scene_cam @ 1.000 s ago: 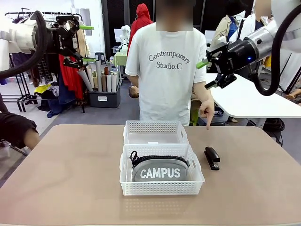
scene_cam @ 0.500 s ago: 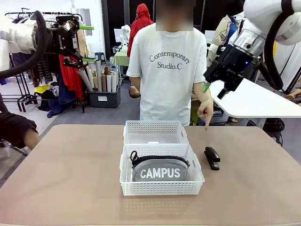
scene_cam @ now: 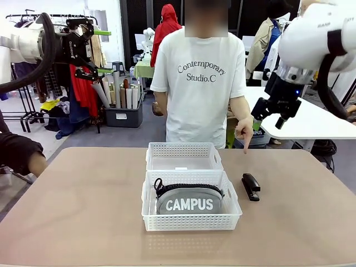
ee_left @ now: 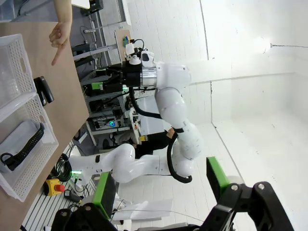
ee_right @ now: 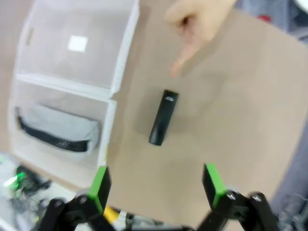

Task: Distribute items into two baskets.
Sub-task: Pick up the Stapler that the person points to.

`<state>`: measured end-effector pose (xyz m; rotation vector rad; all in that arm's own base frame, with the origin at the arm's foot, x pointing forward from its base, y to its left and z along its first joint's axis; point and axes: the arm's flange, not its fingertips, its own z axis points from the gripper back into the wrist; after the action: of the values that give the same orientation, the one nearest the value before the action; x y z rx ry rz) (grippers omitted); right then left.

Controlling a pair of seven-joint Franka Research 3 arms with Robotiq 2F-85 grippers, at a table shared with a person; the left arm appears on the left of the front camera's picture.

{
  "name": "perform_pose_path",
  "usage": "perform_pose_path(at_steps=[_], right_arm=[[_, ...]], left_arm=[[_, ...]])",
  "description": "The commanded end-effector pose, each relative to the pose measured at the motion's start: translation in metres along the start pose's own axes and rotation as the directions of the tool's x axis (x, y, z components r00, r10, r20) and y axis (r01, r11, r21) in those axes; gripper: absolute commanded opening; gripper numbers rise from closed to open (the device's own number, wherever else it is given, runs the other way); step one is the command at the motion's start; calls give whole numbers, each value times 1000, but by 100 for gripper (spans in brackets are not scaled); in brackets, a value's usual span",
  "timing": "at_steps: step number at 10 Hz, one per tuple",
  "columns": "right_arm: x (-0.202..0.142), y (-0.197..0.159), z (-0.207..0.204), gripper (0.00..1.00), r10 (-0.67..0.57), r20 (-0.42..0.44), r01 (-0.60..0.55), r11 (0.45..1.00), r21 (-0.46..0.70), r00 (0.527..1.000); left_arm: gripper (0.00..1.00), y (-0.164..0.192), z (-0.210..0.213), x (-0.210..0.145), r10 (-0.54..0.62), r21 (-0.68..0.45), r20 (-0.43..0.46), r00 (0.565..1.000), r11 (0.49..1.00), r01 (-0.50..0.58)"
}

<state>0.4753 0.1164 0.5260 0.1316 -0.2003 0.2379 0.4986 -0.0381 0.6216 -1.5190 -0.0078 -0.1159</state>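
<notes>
Closest to the robot, the near basket [scene_cam: 192, 223] has the grey CAMPUS pouch [scene_cam: 189, 203] lying in it, so I'd say that half is sorted. At its 3 o'clock, just beside the basket wall but not touching, the black stapler [scene_cam: 251, 186] lies flat on the bare table [scene_cam: 83, 211]. At 12 o'clock from the near basket, pushed right up against it, is the far basket [scene_cam: 183, 149], with nothing in it but a small white label.

A person's hand [scene_cam: 243, 132] points down at the stapler from its 12 o'clock.

The right gripper [scene_cam: 269, 120] hangs high at about 1 o'clock from the stapler, claw spread wide with nothing in it. The left gripper [scene_cam: 103, 51] is parked way up at 10 o'clock, also spread and empty.

My guess on handling: the stapler is stiff and a bit dense for its size, with a smooth top that could slip. I'd pinch it across the narrow sides near the middle. In the right wrist view the green pads [ee_right: 100, 185] look roughly lined up for that.
</notes>
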Motion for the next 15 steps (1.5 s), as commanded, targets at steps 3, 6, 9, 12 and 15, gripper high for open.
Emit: perform_pose_path(at_steps=[3,6,9,12,15], right_arm=[[-19,-20,-44,100,-91,68,94,995,-38,994],[-16,-23,-39,100,-63,52,64,998,-16,997],[-18,-24,-45,100,-65,48,66,998,-15,997],[-26,-1,-96,100,-66,-43,64,997,-52,997],[-32,0,-132,100,-98,-71,87,986,-142,993]], left_arm=[[100,-2,1,-1,-3,-1,2,1000,1000,3],[100,-2,1,-1,-3,-1,2,1000,1000,3],[100,-2,1,-1,-3,-1,2,1000,1000,3],[100,-2,1,-1,-3,-1,2,1000,1000,3],[100,-2,1,-1,-3,-1,2,1000,1000,3]])
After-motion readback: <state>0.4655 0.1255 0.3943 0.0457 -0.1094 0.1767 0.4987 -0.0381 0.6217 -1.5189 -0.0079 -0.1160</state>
